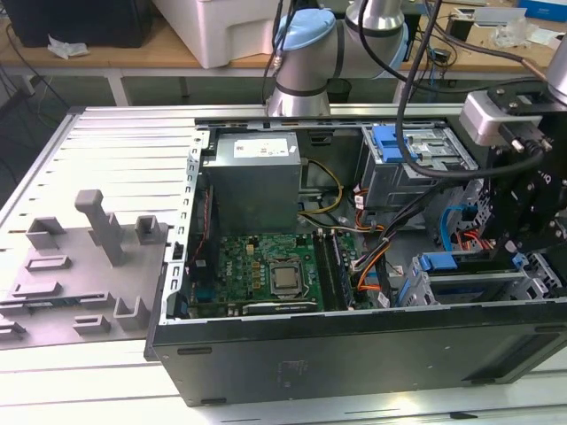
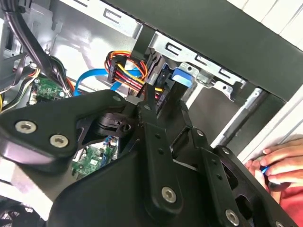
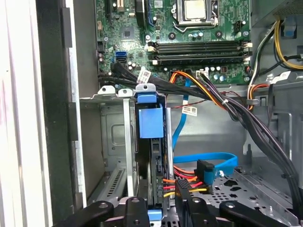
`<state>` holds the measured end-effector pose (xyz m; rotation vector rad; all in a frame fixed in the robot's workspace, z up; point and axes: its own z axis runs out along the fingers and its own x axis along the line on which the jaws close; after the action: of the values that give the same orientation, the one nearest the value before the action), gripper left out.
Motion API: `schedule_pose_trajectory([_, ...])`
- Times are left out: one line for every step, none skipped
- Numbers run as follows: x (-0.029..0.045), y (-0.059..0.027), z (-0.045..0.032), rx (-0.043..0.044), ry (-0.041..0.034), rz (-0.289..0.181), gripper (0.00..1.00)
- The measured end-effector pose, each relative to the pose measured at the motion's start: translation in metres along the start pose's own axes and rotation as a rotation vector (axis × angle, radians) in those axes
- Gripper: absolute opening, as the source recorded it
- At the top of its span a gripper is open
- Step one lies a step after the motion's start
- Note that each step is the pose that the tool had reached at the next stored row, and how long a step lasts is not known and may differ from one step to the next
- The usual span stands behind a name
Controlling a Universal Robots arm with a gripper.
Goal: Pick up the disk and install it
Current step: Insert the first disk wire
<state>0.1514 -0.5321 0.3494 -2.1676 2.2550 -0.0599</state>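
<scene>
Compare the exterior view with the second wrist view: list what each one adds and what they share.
Exterior view adds: the grey power supply box, the processor socket on the motherboard, and the grey fixture plate on that view's left. Second wrist view adds: a person's hand outside the case wall. Shared: the gripper at the drive bay and the disk, blue-bracketed, standing in it.

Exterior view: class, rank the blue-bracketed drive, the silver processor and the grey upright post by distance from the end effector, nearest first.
1. Blue-bracketed drive, right beneath the end effector.
2. Silver processor, mid-case.
3. Grey upright post, outside the case, far left.
</scene>
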Motion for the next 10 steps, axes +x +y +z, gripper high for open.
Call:
schedule_pose_trajectory([0.0001,-0.0001,-0.0018,0.0,0.0002,0.0,0.36])
schedule_pose_trajectory([0.0001,-0.0002,-0.005,0.0,0.0005,0.0,0.36])
schedule_pose_trajectory([0.0001,-0.0002,-0.0069,-0.0001,0.0007,0.0,0.36])
schedule_pose_trajectory([0.0002,-0.0003,-0.0095,0.0,0.0012,0.0,0.36])
schedule_pose_trajectory([0.0002,-0.0004,-0.0116,0.0,0.0019,0.0,0.36])
schedule_pose_trajectory([0.0002,-0.0005,-0.0128,0.0001,0.0023,0.0,0.36])
schedule_pose_trajectory([0.0002,-0.0005,-0.0138,0.0001,0.0026,0.0,0.36])
schedule_pose_trajectory([0.0002,-0.0005,-0.0148,0.0002,0.0033,0.0,0.36])
schedule_pose_trajectory([0.0003,-0.0005,-0.0157,0.0002,0.0037,0.0,0.36])
schedule_pose_trajectory([0.0003,-0.0006,-0.0181,0.0002,0.0048,0.0,0.36])
